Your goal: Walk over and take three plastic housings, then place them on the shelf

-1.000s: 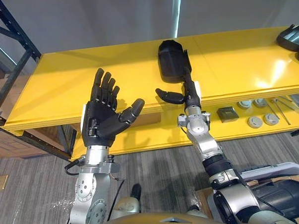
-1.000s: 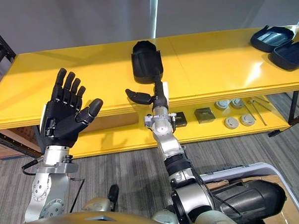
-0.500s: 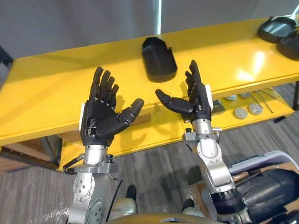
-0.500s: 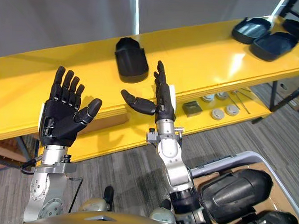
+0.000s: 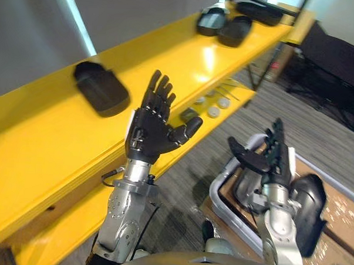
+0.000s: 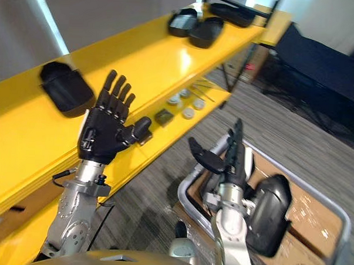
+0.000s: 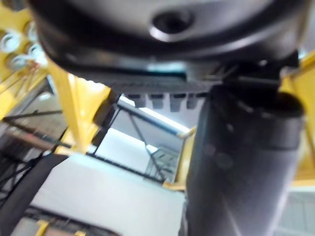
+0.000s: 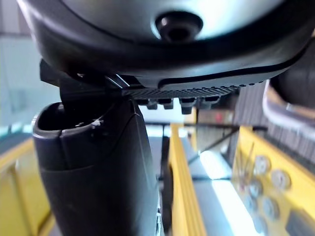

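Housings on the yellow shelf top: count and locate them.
3: one housing alone beyond the left hand; a second and third together farther along. A dark shape beyond may be another.

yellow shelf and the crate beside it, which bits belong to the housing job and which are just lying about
Job: black housing on the yellow shelf; two housings at its far end; dark housing in the crate.
Lying about: round discs, dark square block and thin rods on the lower board.
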Motion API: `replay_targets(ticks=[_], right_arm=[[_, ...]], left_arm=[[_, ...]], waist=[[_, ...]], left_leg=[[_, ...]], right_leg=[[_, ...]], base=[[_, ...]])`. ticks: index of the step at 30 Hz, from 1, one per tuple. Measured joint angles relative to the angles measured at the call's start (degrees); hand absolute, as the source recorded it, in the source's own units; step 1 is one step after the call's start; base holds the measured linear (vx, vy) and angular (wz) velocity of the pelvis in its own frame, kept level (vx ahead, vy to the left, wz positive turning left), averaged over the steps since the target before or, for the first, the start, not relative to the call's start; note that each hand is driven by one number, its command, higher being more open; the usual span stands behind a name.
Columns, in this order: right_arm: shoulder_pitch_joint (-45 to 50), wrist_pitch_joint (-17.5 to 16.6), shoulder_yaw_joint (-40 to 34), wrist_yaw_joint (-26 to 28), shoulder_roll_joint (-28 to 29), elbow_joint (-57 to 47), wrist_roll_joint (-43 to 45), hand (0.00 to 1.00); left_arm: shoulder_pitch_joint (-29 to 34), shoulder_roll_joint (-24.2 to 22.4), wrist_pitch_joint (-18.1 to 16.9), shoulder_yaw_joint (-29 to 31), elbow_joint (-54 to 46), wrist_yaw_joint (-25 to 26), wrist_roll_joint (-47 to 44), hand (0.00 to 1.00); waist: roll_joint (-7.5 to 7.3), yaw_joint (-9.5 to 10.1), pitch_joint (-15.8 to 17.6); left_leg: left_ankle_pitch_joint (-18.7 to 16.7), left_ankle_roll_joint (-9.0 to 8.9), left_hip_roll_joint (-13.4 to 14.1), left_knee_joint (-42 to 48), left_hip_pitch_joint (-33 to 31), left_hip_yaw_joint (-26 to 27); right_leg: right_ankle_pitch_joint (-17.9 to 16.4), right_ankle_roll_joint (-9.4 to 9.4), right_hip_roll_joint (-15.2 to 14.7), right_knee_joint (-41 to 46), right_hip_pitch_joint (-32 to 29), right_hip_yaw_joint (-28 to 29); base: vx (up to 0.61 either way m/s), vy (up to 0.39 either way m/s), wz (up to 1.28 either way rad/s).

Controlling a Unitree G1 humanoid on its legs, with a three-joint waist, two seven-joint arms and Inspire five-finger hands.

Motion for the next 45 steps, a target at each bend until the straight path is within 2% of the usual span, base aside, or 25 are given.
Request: replay_targets(ticks=[4, 6, 8, 10, 12, 14, 18, 21, 24, 25, 27, 28, 29, 30, 32, 35, 36, 37, 38, 39, 41, 42, 43, 44, 45], right_arm=[[6.00, -4.02, -3.37, 2.01, 0.47, -3.13, 6.16, 1.00], [5.92, -5.16, -2.84, 3.87, 0.61, -3.39, 7.02, 1.00], [4.42, -5.32, -1.29, 5.33, 0.56, -3.38, 7.15, 1.00], [0.40, -4.65, 2.26, 7.94, -0.62, -3.18, 9.87, 1.00], [-3.67, -3.31, 5.57, 8.56, -2.70, -1.85, 10.45, 1.00], [-6.21, -2.06, 8.29, 8.88, -3.27, 0.01, 10.45, 1.00], [-6.33, -1.38, 10.48, 7.82, -2.91, 4.27, 10.66, 1.00], [-3.31, -1.50, 10.00, 6.40, -2.18, 6.54, 10.74, 1.00], [-0.32, -3.02, 8.95, 7.64, -2.13, 6.55, 11.97, 1.00], [-0.24, -3.32, 8.74, 8.32, -2.11, 6.55, 13.15, 1.00], [-2.12, -3.66, 8.98, 10.19, -2.16, 7.01, 13.68, 1.00], [-3.70, -3.76, 9.98, 10.48, -2.17, 7.40, 13.73, 1.00], [-6.75, -4.08, 11.99, 10.88, -2.53, 9.01, 13.80, 1.00], [-9.92, -4.51, 14.35, 10.64, -2.77, 11.22, 13.49, 1.00], [-13.50, -4.53, 17.84, 9.85, -2.45, 14.46, 12.80, 1.00], [-15.98, -4.45, 24.18, 7.88, -0.11, 17.30, 11.03, 1.00], [-15.55, -4.29, 25.28, 7.06, 0.87, 17.33, 9.49, 1.00], [-15.19, -3.61, 25.57, 6.44, 1.06, 17.37, 8.03, 1.00], [-14.65, -2.65, 25.55, 6.22, 1.05, 17.67, 7.91, 1.00], [-14.06, -1.71, 24.93, 6.02, 0.44, 17.76, 7.75, 1.00], [-12.91, -0.77, 22.17, 6.21, -1.99, 17.79, 7.57, 1.00], [-12.06, -0.71, 19.82, 6.25, -3.35, 17.83, 8.04, 1.00], [-10.88, -0.71, 18.03, 6.23, -4.07, 17.83, 8.02, 1.00], [-7.38, -0.73, 14.38, 5.94, -5.22, 17.80, 7.99, 1.00], [-6.32, -0.84, 13.46, 5.70, -5.68, 17.76, 8.00, 1.00]], left_arm=[[-2.04, -0.15, 0.08, -1.18, 0.04, 2.71, 1.42, 1.00], [-3.36, -0.30, 0.08, -1.20, 0.03, 3.65, 2.24, 1.00], [-4.05, -0.53, 0.15, -1.17, -0.32, 4.84, 2.67, 1.00], [-3.31, -0.85, 0.98, -0.36, -1.26, 6.58, 2.98, 1.00], [-0.35, -1.13, 1.43, 0.64, -3.05, 6.87, 2.85, 1.00], [3.17, -1.21, 1.42, 1.26, -5.20, 6.55, 2.72, 1.00], [5.44, -1.20, 0.62, 2.40, -5.90, 4.90, 0.85, 1.00], [5.32, -1.11, -0.75, 1.81, -5.90, 4.48, -0.15, 1.00], [5.29, -0.45, -1.38, 1.68, -5.90, 4.27, 0.02, 1.00], [5.14, -0.14, -1.42, 1.72, -5.90, 4.28, 0.18, 1.00], [4.69, 0.25, -1.37, 2.84, -5.82, 4.27, 0.68, 1.00], [4.36, 0.41, -1.29, 3.81, -5.47, 4.13, 1.35, 1.00], [4.35, 0.45, -1.27, 4.56, -5.24, 4.13, 1.45, 1.00], [4.25, 0.44, -1.19, 4.78, -4.84, 4.28, 1.91, 1.00], [4.52, 0.46, -1.19, 5.00, -4.59, 4.46, 2.87, 1.00], [4.64, 1.30, -1.41, 4.95, -3.60, 4.12, 4.15, 1.00], [4.68, 1.56, -1.46, 4.95, -2.52, 3.79, 3.95, 1.00], [4.78, 1.60, -1.45, 4.80, -1.59, 3.62, 3.92, 1.00], [5.16, 1.79, -1.44, 4.46, -1.00, 3.65, 3.92, 1.00], [5.25, 1.69, -1.32, 3.86, -0.59, 3.83, 3.89, 1.00], [5.10, 0.28, 0.18, 1.39, 0.02, 4.94, 3.85, 1.00], [5.14, -1.01, 1.24, -0.40, 0.67, 5.15, 3.82, 1.00], [5.27, -1.68, 2.04, -1.84, 1.11, 5.14, 3.82, 1.00], [5.67, -2.06, 2.73, -5.05, 2.25, 4.59, 3.86, 1.00], [5.96, -2.06, 2.83, -5.93, 2.28, 4.19, 3.90, 1.00]], waist=[[0.37, -3.43, 0.05], [0.64, -3.50, -0.03], [1.30, -2.65, -0.19], [3.30, 1.17, 0.62], [4.47, 3.26, 1.05], [5.05, 4.37, 0.72], [3.97, 6.64, 1.13], [3.70, 6.27, 2.83], [2.97, 5.24, 4.78], [2.62, 5.17, 5.23], [3.03, 5.53, 5.73], [3.23, 5.81, 5.92], [3.19, 6.28, 5.76], [4.23, 6.77, 6.31], [5.29, 7.75, 6.68], [4.35, 9.16, 6.17], [3.58, 9.09, 5.78], [2.88, 8.63, 5.39], [1.19, 8.26, 4.43], [0.48, 8.23, 3.78], [2.30, 7.54, 3.06], [3.77, 6.30, 3.22], [4.27, 5.50, 3.19], [4.18, 4.37, 3.19], [4.15, 4.21, 3.15]], left_leg=[[-2.46, -0.49, 1.71, 3.35, -0.09, 3.07], [-3.07, -0.37, 1.93, 4.47, -0.92, 2.90], [-4.80, 1.64, 1.72, 7.41, -3.67, -2.05], [-9.67, 3.64, 0.83, 12.09, -7.16, -17.89], [-13.64, 3.24, -1.16, 14.98, -7.99, -25.22], [-15.04, 3.67, -2.25, 17.47, -8.70, -25.58], [-16.55, 4.56, -3.52, 21.86, -11.81, -25.59], [-17.44, 5.48, -4.88, 23.27, -11.02, -26.99], [-19.05, 7.15, -6.21, 25.30, -9.08, -25.25], [-19.18, 7.49, -6.48, 25.93, -8.80, -24.51], [-17.93, 9.35, -4.97, 25.62, -9.59, -20.73], [-16.59, 9.60, -4.80, 24.52, -10.04, -19.26], [-14.53, 9.62, -4.27, 22.67, -10.31, -18.03], [-12.73, 9.27, -2.85, 21.27, -10.41, -17.73], [-11.21, 7.99, -0.32, 20.27, -10.65, -17.69], [-8.77, 4.46, 3.17, 18.89, -11.95, -18.00], [-8.02, 2.92, 4.38, 18.94, -12.25, -17.91], [-7.58, 1.64, 5.40, 19.05, -12.30, -17.85], [-6.75, -0.11, 5.93, 19.08, -12.42, -17.88], [-6.13, -1.28, 6.62, 19.03, -12.82, -17.97], [-4.22, -3.08, 9.94, 18.03, -14.90, -19.95], [-2.59, -2.29, 11.19, 17.61, -15.63, -21.40], [-1.12, -1.30, 11.72, 17.45, -16.10, -21.80], [2.94, 1.81, 11.71, 16.75, -15.93, -21.53], [3.61, 1.58, 11.46, 16.70, -15.92, -21.59]], right_leg=[[0.34, -0.04, 1.54, -0.42, -0.67, 2.92], [0.73, -0.11, 1.61, -1.11, -0.85, 3.06], [1.09, -0.19, 1.58, -1.09, -2.20, 3.56], [1.65, -0.03, 2.69, -1.11, -3.69, 6.59], [2.02, 0.03, 3.27, -1.10, -4.16, 9.25], [2.65, 0.92, 2.75, -0.91, -4.58, 10.48], [3.00, 1.43, 1.57, 0.25, -6.55, 10.72], [3.04, 1.40, 1.68, 3.19, -7.48, 11.71], [3.32, 1.79, 1.62, 5.66, -7.32, 13.23], [3.99, 1.72, 1.51, 5.91, -7.40, 12.82], [11.72, -0.62, 1.58, 1.66, -7.68, 10.49], [7.10, -2.64, 1.37, 8.05, -9.98, 5.81], [-0.59, -5.54, 0.60, 18.59, -12.89, 1.90], [-4.98, -6.20, -0.67, 26.57, -13.46, -0.50], [-7.21, -7.30, -2.97, 33.29, -12.60, -2.33], [-7.22, -7.35, -8.74, 37.49, -10.27, -3.17], [-7.08, -7.09, -10.19, 36.37, -8.79, -3.34], [-6.18, -5.39, -10.81, 34.06, -6.92, -4.44], [-5.83, -0.40, -11.61, 28.98, -4.56, -7.29], [-9.92, 4.62, -11.16, 26.23, -2.96, -9.28], [-15.66, 4.02, -7.52, 21.46, -2.33, -12.00], [-15.97, 3.32, -5.89, 20.78, -2.29, -12.79], [-15.85, 2.73, -5.16, 20.71, -2.28, -13.12], [-15.67, 1.53, -4.62, 19.82, -1.42, -13.62], [-15.39, 0.94, -4.44, 19.05, -1.20, -13.56]], base=[[0.02, -0.025, -0.41], [-0.04, -0.021, -0.05], [-0.07, -0.015, -0.13], [-0.09, 0.032, -0.59], [-0.08, 0.158, -0.69], [-0.07, 0.211, -0.42], [-0.04, 0.128, -0.01], [-0.02, 0.069, -0.31], [-0.12, 0.112, -0.60], [-0.14, 0.077, -0.61], [-0.24, 0.033, -0.83], [-0.30, 0.013, -0.78], [-0.24, 0.002, -0.52], [-0.17, -0.006, -0.37], [-0.15, -0.086, -0.26], [-0.11, -0.270, -0.22], [-0.05, -0.393, -0.15], [-0.03, -0.526, -0.18], [0.00, -0.478, -0.22], [0.01, -0.591, -0.44], [0.00, -0.514, -0.39], [-0.01, -0.254, -0.01], [-0.02, -0.335, 0.12], [-0.03, -0.227, 0.06], [-0.05, -0.282, -0.25]])
